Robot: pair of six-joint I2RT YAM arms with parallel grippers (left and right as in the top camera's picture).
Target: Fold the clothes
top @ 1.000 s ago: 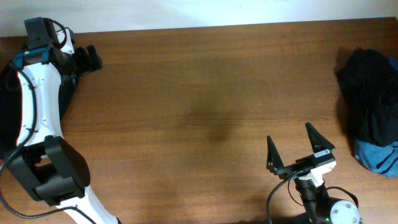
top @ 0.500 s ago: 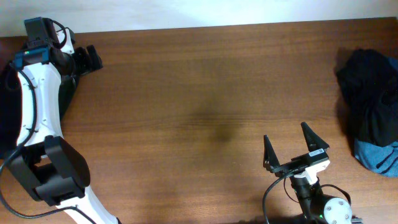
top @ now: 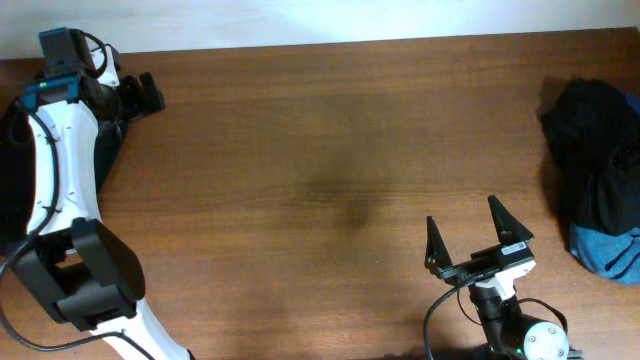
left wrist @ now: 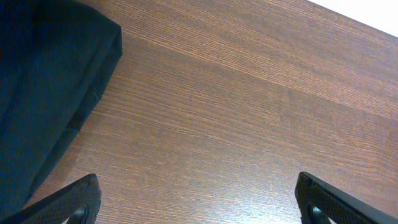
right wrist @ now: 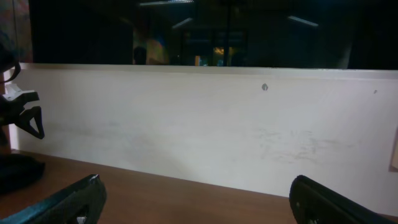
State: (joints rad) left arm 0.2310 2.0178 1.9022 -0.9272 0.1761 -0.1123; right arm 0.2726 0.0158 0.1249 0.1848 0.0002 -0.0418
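Pincer jaws stand spread and empty on both arms, the right pincer (top: 464, 222) low right of centre overhead, the left pincer (top: 150, 95) at upper left beside a black garment (left wrist: 43, 81), while heaped black clothes (top: 592, 150) with a blue piece (top: 606, 252) lie on the wooden surface (top: 320, 150) at the right edge.

2 tools (top: 463, 212) (top: 152, 96), 2 black garments (top: 590, 150) (left wrist: 43, 81), 1 blue piece (top: 605, 252).

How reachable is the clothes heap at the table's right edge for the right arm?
Probably yes: only bare table separates the right gripper from the clothes heap, its fingers are open, nothing blocks.
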